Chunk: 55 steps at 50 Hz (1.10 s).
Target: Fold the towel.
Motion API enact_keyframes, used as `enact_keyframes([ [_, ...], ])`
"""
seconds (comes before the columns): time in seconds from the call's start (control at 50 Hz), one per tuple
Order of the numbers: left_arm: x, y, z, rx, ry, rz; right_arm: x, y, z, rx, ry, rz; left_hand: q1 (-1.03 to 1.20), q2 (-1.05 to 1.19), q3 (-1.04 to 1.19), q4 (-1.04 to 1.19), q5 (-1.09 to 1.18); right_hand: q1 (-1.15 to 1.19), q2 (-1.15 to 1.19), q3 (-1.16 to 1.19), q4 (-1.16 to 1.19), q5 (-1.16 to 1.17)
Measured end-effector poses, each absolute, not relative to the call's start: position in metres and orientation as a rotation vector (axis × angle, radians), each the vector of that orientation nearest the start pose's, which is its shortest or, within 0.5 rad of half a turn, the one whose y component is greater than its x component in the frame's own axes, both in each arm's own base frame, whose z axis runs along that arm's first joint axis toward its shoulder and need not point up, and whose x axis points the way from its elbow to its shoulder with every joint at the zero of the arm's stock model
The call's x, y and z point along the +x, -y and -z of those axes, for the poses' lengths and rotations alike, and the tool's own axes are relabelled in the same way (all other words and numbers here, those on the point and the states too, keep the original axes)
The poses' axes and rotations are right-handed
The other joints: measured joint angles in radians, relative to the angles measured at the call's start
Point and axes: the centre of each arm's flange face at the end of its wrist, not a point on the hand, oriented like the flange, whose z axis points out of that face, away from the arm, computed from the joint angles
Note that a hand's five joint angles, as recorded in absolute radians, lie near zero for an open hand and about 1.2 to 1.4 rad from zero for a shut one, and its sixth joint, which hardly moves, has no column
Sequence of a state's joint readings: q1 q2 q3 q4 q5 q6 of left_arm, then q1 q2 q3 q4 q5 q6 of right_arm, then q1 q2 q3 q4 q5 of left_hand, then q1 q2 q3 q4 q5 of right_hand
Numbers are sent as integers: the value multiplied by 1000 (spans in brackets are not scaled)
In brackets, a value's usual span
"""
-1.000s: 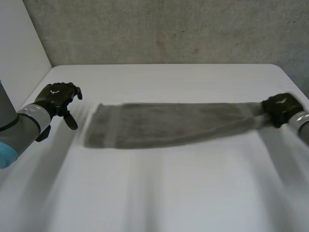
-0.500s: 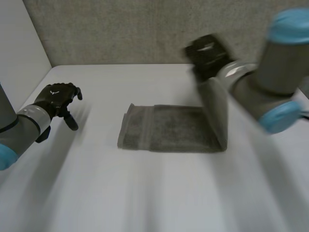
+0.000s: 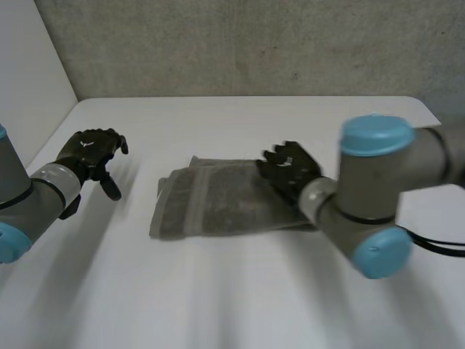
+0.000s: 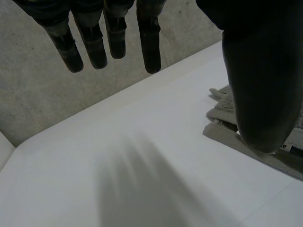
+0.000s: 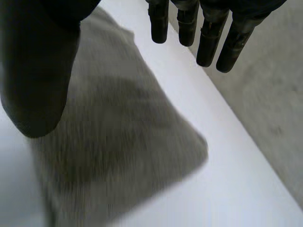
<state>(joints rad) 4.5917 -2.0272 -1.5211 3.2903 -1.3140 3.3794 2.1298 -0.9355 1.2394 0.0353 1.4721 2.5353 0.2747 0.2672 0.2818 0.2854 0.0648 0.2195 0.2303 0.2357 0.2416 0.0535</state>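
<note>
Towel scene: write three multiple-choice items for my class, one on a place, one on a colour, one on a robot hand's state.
1. Where is the right robot hand?
A. over the towel's right end
B. far from the towel
C. under the towel

2. What colour is the towel?
A. red
B. grey
C. blue

3. How is the left robot hand?
A. pinching the towel
B. shut in a fist
C. open, holding nothing

Answers:
1 A: the head view shows it above that end.
2 B: it is grey in every view.
3 C: its wrist view shows straight fingers apart from the towel.
</note>
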Motion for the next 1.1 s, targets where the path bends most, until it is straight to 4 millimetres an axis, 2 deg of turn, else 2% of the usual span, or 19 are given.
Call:
enact_keyframes([
  [0.1,-203,343,-181,732,-2493,2006,291,281,-154,-1388,-2130,1750,0,-1,0,0,0,114,100,95,88,112],
  [0.18,-208,340,-180,752,-2496,2009,274,285,-138,-1351,-2148,1723,0,-1,0,0,0,250,251,242,238,261],
  [0.22,-210,339,-180,760,-2499,2009,270,287,-130,-1336,-2155,1706,0,-1,0,0,0,403,399,389,385,406],
  [0.24,-211,338,-180,765,-2500,2010,269,288,-126,-1323,-2159,1695,0,-2,0,0,0,558,557,543,521,543],
  [0.32,-214,336,-180,778,-2502,2011,268,292,-116,-1272,-2175,1662,0,-2,0,0,0,931,985,967,965,986],
  [0.4,-216,334,-179,784,-2506,2009,264,297,-116,-1218,-2197,1652,0,-2,0,0,0,1010,1071,1085,1091,1100],
  [0.56,-216,333,-178,787,-2510,2005,247,310,-140,-1136,-2222,1738,0,-2,0,0,0,1124,1072,1087,1095,1103],
  [0.64,-216,332,-178,788,-2510,2006,243,315,-167,-1125,-2181,1825,0,-2,0,0,0,1124,1072,1087,1095,1103],
  [0.7,-217,332,-180,788,-2507,2011,247,316,-189,-1134,-2117,1879,0,-2,0,0,0,1124,1072,1087,1095,1103],
  [0.78,-217,333,-183,786,-2495,2025,268,309,-213,-1171,-1994,1906,0,-2,0,0,0,1124,1072,1087,1095,1103],
  [0.84,-218,334,-189,782,-2475,2048,303,291,-225,-1223,-1866,1873,0,-2,0,0,0,1118,1070,1086,1093,1101],
  [0.88,-219,334,-193,784,-2464,2061,320,281,-224,-1248,-1826,1838,0,-2,0,0,0,1023,1002,1017,1014,1025],
  [0.92,-221,333,-197,790,-2453,2077,340,266,-218,-1278,-1807,1783,0,-2,0,0,0,666,642,650,647,665],
  [0.98,-224,330,-200,801,-2447,2091,351,254,-205,-1298,-1850,1726,0,-2,0,0,0,262,248,254,255,235],
  [1.06,-227,326,-200,815,-2451,2093,344,252,-187,-1288,-1959,1684,0,-2,0,0,0,147,118,119,111,94],
  [1.1,-228,324,-200,820,-2455,2092,331,257,-175,-1262,-2032,1676,0,-2,0,0,0,139,111,113,100,84],
])
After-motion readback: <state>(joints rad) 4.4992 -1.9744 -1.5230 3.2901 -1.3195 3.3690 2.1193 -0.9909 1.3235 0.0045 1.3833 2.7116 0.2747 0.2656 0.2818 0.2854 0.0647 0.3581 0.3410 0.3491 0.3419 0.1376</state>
